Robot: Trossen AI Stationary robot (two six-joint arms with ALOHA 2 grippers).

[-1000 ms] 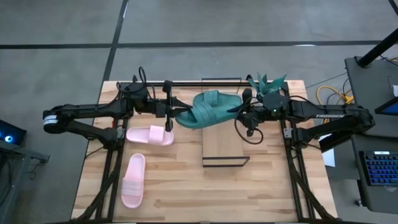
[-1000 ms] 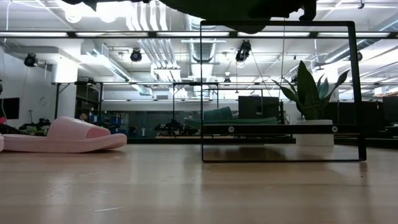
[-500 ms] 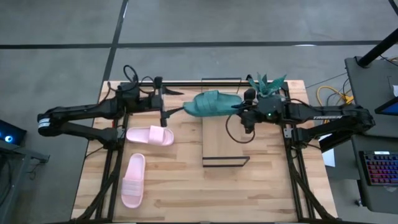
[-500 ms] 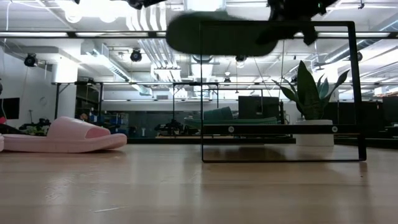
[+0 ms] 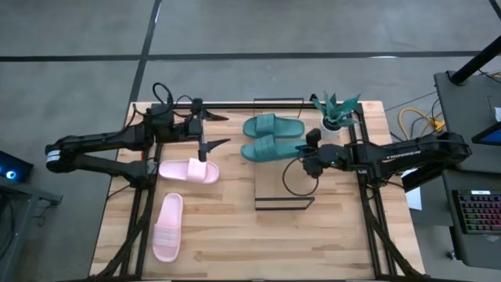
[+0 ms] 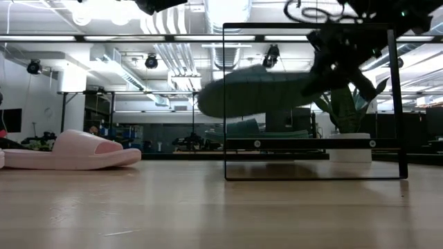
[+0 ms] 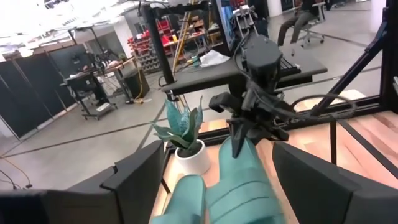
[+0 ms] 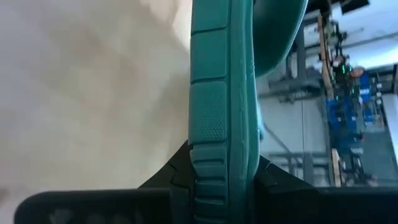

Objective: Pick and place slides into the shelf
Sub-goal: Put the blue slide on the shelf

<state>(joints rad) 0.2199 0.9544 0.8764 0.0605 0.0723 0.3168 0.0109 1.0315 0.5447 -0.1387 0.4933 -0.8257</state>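
Running from the table's far edge toward the centre between the grippers, the shelf (image 5: 280, 176) carries one teal slide (image 5: 272, 125). Just beside it, the second teal slide (image 5: 270, 148) hangs pinched by its heel in the right gripper (image 5: 308, 153). Well clear of it, the left gripper (image 5: 211, 130) stands spread and empty, two pink slides (image 5: 189, 171) nearer it.

Desk (image 5: 235, 235): pale wood, satin sheen. Slides (image 5: 270, 148): matt teal rubber, ribbed sole edge. Shelf (image 5: 282, 184): light wood plank, thin dark metal frame.
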